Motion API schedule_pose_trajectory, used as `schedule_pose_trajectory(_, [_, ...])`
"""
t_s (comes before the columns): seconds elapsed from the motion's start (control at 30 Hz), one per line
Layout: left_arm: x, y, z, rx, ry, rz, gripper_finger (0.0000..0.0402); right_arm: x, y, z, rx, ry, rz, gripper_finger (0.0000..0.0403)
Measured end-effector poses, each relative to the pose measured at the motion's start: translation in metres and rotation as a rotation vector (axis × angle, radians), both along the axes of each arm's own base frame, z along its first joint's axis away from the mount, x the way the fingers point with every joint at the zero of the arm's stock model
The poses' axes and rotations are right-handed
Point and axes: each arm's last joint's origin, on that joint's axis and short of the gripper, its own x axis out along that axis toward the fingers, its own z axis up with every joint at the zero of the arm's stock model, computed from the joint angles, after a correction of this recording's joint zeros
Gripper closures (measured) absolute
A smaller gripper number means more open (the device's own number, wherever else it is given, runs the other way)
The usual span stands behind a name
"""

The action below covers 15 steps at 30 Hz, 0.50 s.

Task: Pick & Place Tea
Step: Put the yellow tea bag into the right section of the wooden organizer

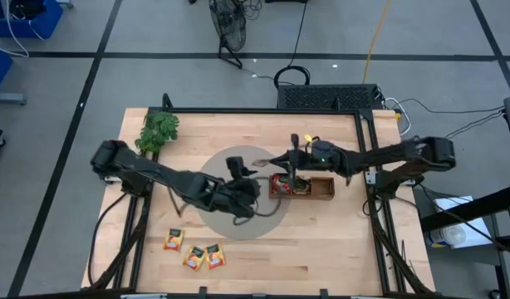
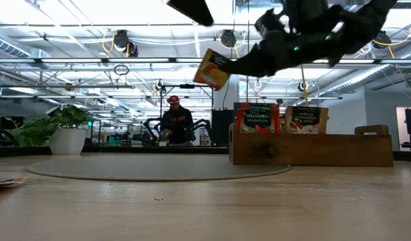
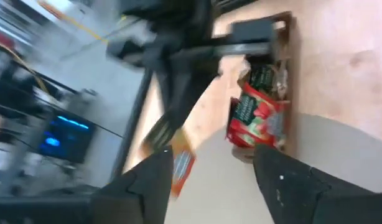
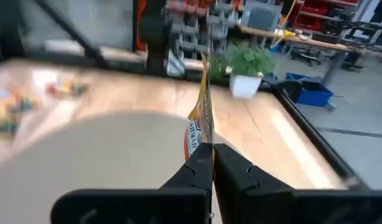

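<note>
Handoff midair above grey mat (image 1: 238,218); right gripper (image 4: 211,149) pinched shut on orange-yellow sachet (image 4: 202,121) edge; left gripper (image 3: 209,180) spread open, empty, just beside; sachet light, thin, floppy, probably slippery; grip by edge; tray (image 1: 325,189) near.

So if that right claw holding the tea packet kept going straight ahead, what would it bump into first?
Probably the left claw, open just beyond the orange-yellow sachet pinched in the right claw; depth is hard to judge.
</note>
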Motion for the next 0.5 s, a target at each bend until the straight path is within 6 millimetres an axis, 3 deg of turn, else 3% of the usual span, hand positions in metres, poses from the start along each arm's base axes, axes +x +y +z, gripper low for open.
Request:
schedule_pose_trajectory(0.1, [-0.015, 0.006, 0.017, -0.074, -0.034, 0.012, 0.0162, -0.014, 0.024, 0.011, -0.106, 0.096, -0.009, 0.0403])
schedule_pose_trajectory(0.2, [-0.031, 0.012, 0.020, -0.075, -0.055, 0.013, 0.0158, -0.039, 0.049, 0.020, -0.183, 0.227, -0.072, 0.0403])
schedule_pose_trajectory(0.37, [-0.055, 0.029, 0.006, -0.071, -0.178, 0.003, 0.0168, -0.093, 0.077, 0.030, -0.141, 0.373, -0.204, 0.0403])
schedule_pose_trajectory(0.5, [-0.070, 0.045, -0.010, -0.086, -0.314, 0.028, 0.0179, -0.123, 0.079, 0.030, -0.032, 0.427, -0.284, 0.0403])
